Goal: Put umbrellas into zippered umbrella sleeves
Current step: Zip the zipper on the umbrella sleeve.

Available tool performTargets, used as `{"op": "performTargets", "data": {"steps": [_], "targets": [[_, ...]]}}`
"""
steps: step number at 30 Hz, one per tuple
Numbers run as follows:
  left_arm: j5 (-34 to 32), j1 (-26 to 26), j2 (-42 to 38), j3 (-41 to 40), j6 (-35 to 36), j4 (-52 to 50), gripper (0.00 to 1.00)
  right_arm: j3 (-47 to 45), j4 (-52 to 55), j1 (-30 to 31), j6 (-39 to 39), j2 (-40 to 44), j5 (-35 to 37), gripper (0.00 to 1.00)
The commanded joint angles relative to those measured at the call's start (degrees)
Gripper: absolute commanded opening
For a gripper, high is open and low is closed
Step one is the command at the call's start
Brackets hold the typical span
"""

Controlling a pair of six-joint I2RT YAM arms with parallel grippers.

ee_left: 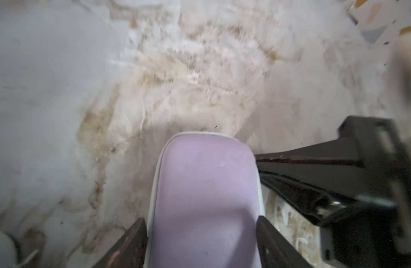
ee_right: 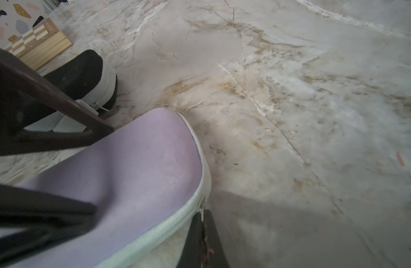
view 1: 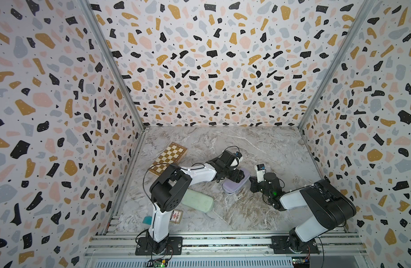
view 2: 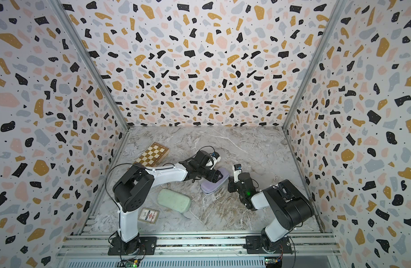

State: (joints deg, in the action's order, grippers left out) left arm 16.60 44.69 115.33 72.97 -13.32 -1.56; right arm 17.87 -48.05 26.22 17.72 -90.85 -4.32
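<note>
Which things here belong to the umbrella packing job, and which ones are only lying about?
For the job:
lilac case
mint green case
black case

Only lying about:
wooden chessboard box
card pack

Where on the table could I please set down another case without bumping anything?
The table is barest at far right, between back wall, right wall and right gripper. Smaller patch in front, between mint green case and right arm. Crowded: the middle, around lilac case and left gripper, and by the chessboard box.
</note>
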Motion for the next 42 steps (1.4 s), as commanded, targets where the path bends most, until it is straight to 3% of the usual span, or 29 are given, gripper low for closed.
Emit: {"op": "performTargets", "data": {"steps": [1,8,17,24,34,42], "targets": [[1.04,-0.01,1.81,2.16,1.63,-3.11,0.67,0.51,-1.88,-0.12,-0.47,0.15,-2.34,0.0],[0.11,-0.08,3.71,2.36,-0.29,-2.84,0.59,-1.35,-1.82,0.77,0.51,0.16,-5.52,0.0],[1.67,-0.21,4.34,1.62,-3.0,-1.13,0.56,-4.54,-1.17,6.04,-0.02,1.79,-1.05,0.0],[2.49,-0.3,3.29,0.54,-6.26,1.33,0.55,-7.23,-1.99,12.97,-1.47,4.19,-2.38,0.0],[0.46,-0.28,2.7,-0.59,-11.73,3.75,0.46,-6.82,-2.39,27.55,-0.12,4.38,3.63,0.0],[-4.41,-0.49,0.77,-4.02,-18.69,6.21,0.38,-4.73,-4.39,29.84,0.91,2.06,4.28,0.0]]}}
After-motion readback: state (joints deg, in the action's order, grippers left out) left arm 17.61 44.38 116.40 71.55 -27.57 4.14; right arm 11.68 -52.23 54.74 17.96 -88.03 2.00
